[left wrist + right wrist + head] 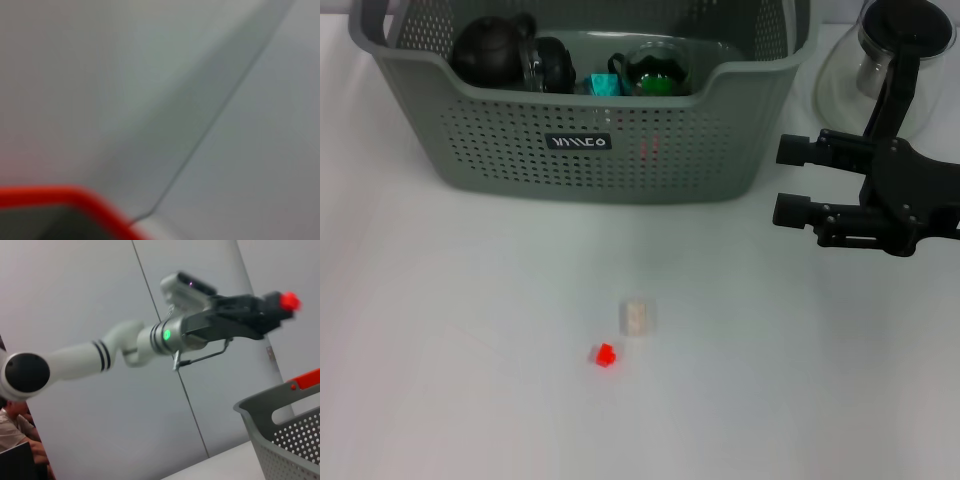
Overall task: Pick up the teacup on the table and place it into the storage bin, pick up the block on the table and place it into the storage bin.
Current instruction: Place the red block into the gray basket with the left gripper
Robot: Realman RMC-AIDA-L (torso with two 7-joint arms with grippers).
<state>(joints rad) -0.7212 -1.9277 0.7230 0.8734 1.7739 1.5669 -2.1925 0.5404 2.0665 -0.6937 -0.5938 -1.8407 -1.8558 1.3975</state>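
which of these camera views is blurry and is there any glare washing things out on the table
Left wrist view: fully out of focus, only a soft red edge against grey. Head view: bright, even light bleaches the white table; the small pale block nearly vanishes, the tiny red block stands out. Right wrist view: motion blur on the left arm's gripper.

Red block [605,354] just beside small pale block

The right gripper [790,180] is matte black with blocky fingers; the left arm [120,347] is white with black rings and a green light.
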